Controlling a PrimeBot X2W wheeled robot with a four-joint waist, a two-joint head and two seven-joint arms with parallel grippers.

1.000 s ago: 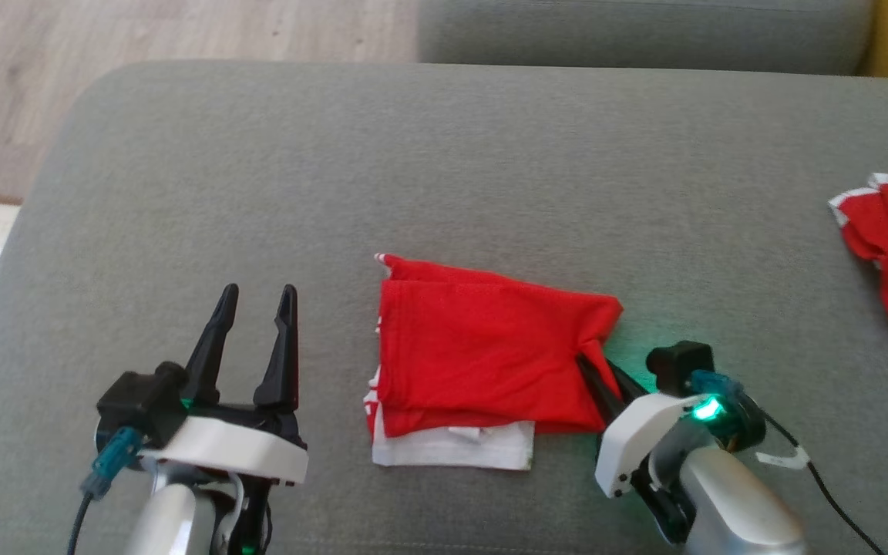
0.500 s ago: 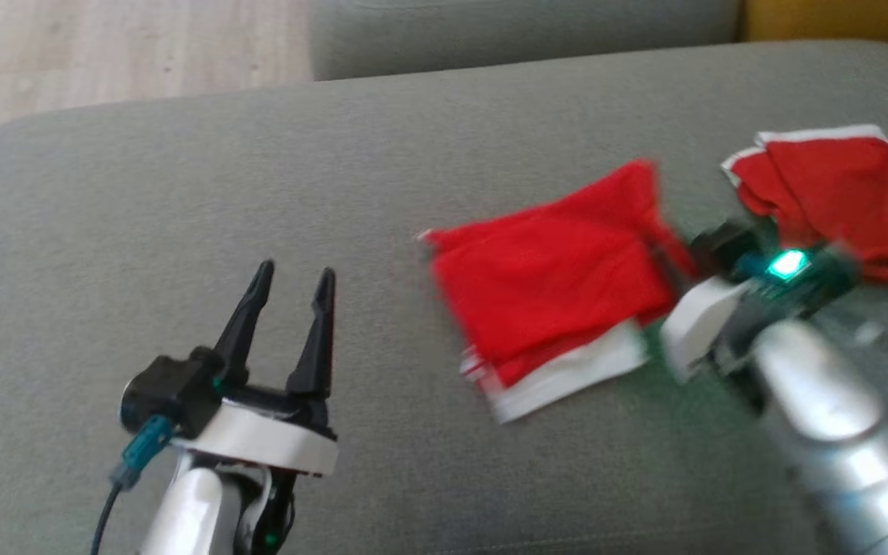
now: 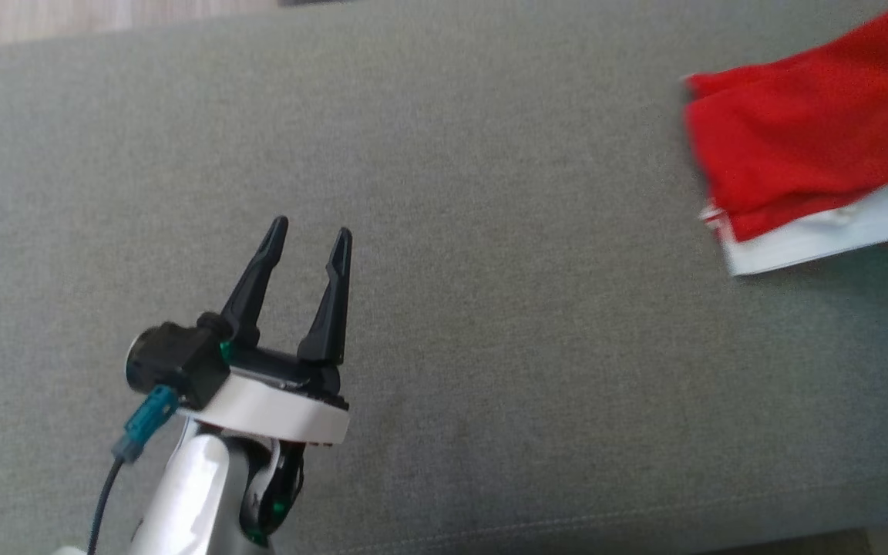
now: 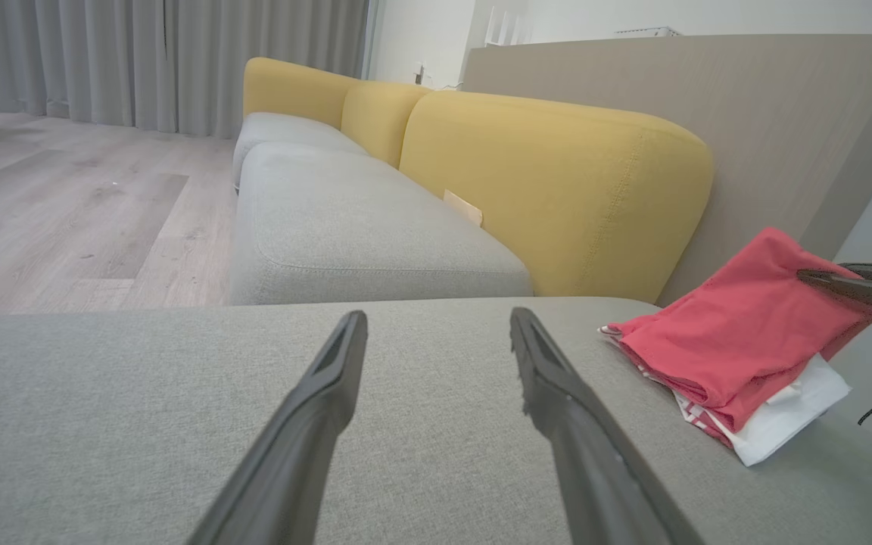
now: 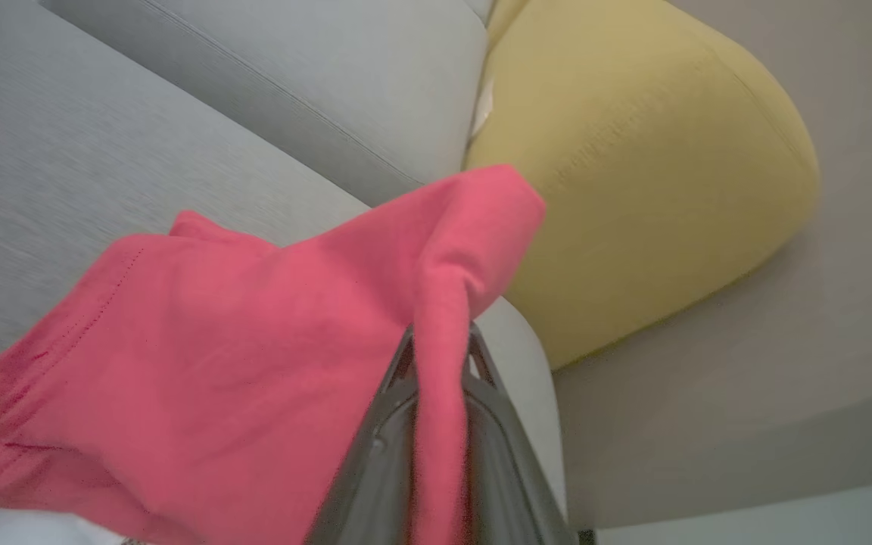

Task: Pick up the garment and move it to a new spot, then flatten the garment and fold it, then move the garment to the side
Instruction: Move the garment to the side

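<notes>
We're pinching the folded red garment (image 3: 806, 146) by one corner with our right gripper (image 5: 440, 341), left gripper (image 3: 312, 225) gaping empty, so the layers may well slide apart if dragged.

Soft, even daylight was cast, and only faint shadows were seen on the cushion (image 3: 490, 308). The garment (image 3: 806, 146) was slightly blurred in the head and right wrist views.

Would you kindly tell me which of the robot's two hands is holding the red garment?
The right hand, shut on a fold of the red garment; the left hand is open and empty over the grey cushion.
</notes>
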